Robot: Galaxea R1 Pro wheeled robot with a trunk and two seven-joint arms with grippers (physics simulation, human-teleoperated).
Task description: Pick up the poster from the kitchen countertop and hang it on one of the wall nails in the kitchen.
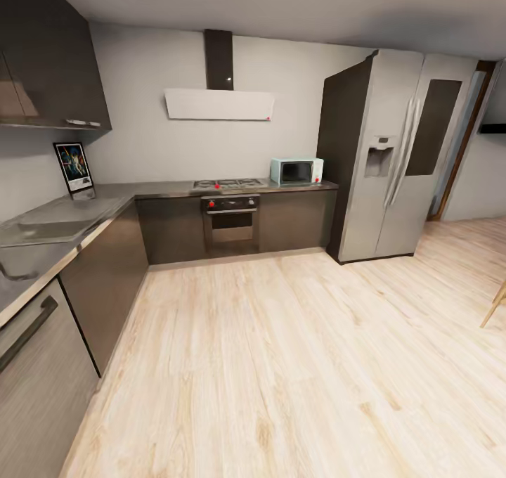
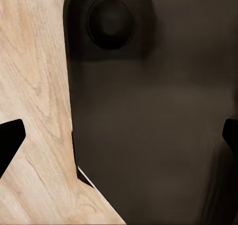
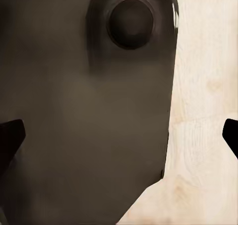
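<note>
The rectangular portrait poster [image 1: 74,168], with a thin black frame, white border and dark blue artwork, stands upright at the far left corner of the long L-shaped glossy grey kitchen countertop [image 1: 105,204], leaning against the pale wall below the dark upper cabinets [image 1: 49,63] — a position that keeps its face readable and its top edge free for a grasp from above. Along the back run of the countertop sit a gas hob with red knobs [image 1: 228,183] and a pale mint microwave [image 1: 296,171]; a built-in oven [image 1: 230,218] is set below the hob, and a tall silver side-by-side refrigerator [image 1: 393,154] closes the run at its right end. A white extractor hood [image 1: 219,103] hangs on the wall above the hob. No wall nail can be made out at this range. The left gripper [image 2: 119,135] and the right gripper [image 3: 119,133] each show dark fingertips at opposite margins of their wrist views, spread wide with nothing between them — both released and empty, pointed down over the robot's dark body [image 2: 158,125] and the pale wood floor [image 1: 281,365], which suggests a stowed travel pose. The robot stands well apart from the poster; the approach across the floor toward that corner is judged to be the step in hand.
</note>
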